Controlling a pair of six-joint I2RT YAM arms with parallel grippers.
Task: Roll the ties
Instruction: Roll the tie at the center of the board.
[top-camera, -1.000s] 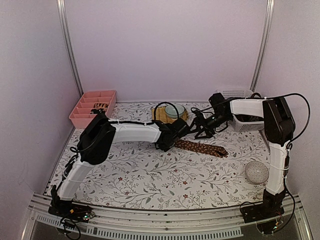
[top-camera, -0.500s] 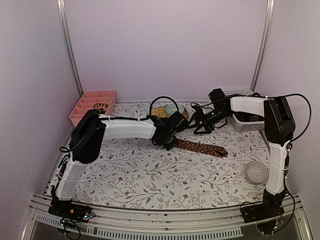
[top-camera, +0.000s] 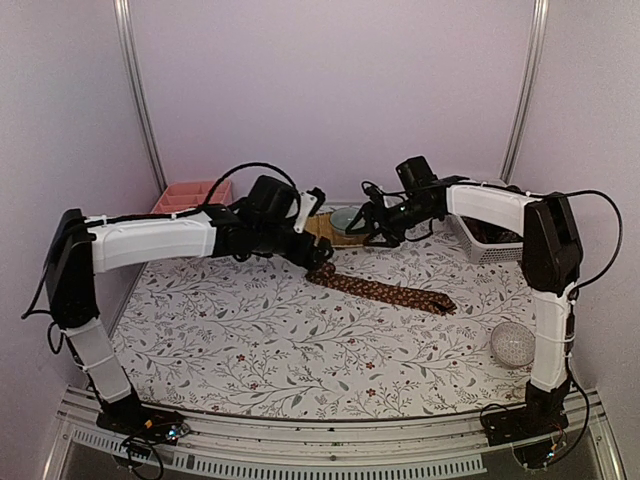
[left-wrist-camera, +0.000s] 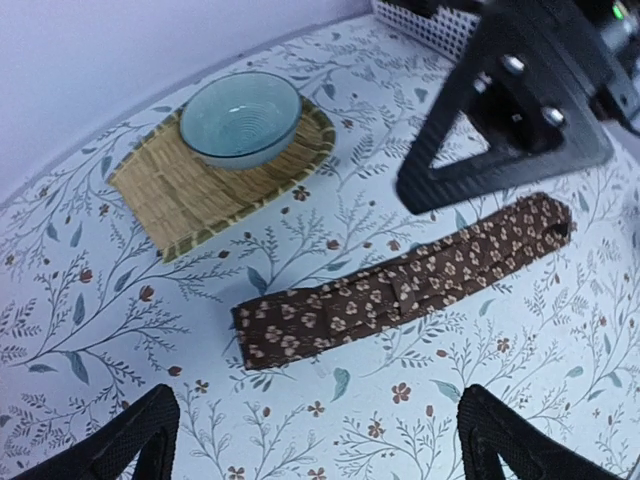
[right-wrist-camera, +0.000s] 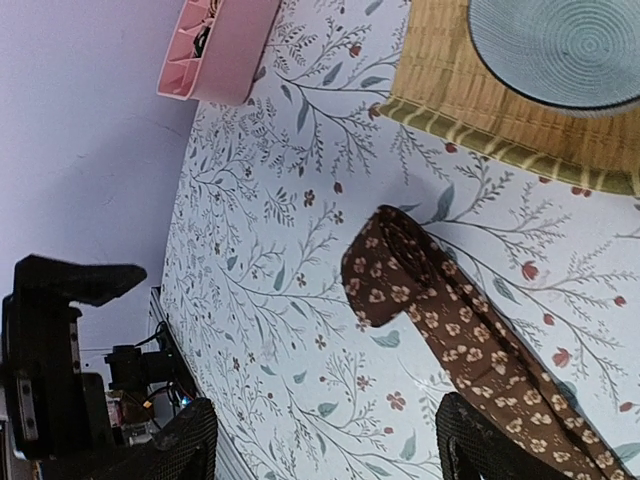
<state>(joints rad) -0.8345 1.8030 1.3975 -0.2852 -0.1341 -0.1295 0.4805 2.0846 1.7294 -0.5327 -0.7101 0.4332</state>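
Jaws on both arms are spread wide and hold nothing; the left jaws and the right jaws both hang above the desk (top-camera: 250, 340), clear of the fabric, near the tie's (top-camera: 385, 290) folded end. That tie lies flat and unrolled, a brown strip with small pale flowers running slantwise from just in front of the woven mat (left-wrist-camera: 190, 190) toward the right side. A blue-green bowl (left-wrist-camera: 240, 118) sits on the mat. A pink tray (right-wrist-camera: 215, 45) stands at the far left corner, a white basket (top-camera: 490, 240) at the far right, and a clear speckled ball (top-camera: 513, 343) beside the right arm.
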